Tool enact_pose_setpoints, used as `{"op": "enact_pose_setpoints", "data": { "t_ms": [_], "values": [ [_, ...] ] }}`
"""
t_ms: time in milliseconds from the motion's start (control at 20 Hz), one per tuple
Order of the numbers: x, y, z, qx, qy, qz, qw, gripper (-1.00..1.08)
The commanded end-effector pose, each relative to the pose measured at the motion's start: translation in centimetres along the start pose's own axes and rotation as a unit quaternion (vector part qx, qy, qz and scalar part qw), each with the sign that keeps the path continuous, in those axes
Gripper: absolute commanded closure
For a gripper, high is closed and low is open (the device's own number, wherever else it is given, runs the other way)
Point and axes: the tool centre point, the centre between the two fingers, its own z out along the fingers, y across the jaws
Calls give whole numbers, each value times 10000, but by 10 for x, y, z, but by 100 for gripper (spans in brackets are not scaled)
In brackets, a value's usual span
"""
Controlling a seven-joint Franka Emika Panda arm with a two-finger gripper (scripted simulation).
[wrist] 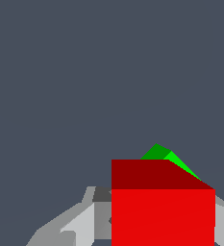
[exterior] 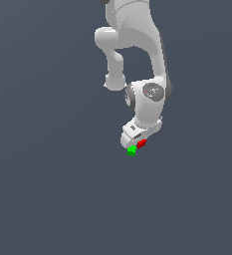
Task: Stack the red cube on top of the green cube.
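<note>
A: What is showing, going left to right in the exterior view?

B: The green cube [exterior: 131,150] is sitting just under the tool [exterior: 137,142]; the red cube [exterior: 142,143] is sitting beside it, rightward.

A: And the tool?

B: It is gripping the red cube [wrist: 162,216], fingers [wrist: 77,223] closed against it, green cube [wrist: 162,153] peeking behind.

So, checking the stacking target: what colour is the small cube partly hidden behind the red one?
Bright green cube, behind the red cube; clearest in the wrist view.

Smooth matt red cube [wrist: 162,216] and green cube [exterior: 131,150]; glossy white tool [exterior: 134,141].
</note>
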Motion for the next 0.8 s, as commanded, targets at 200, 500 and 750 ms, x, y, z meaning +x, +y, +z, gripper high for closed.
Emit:
{"op": "enact_pose_setpoints", "data": {
  "t_ms": [200, 500, 750],
  "values": [
    [-8, 32, 20, -2, 0, 1, 10000, 108],
    [-7, 35, 22, 1, 1, 2, 10000, -92],
    [-7, 35, 22, 1, 1, 2, 10000, -92]
  ]
}}
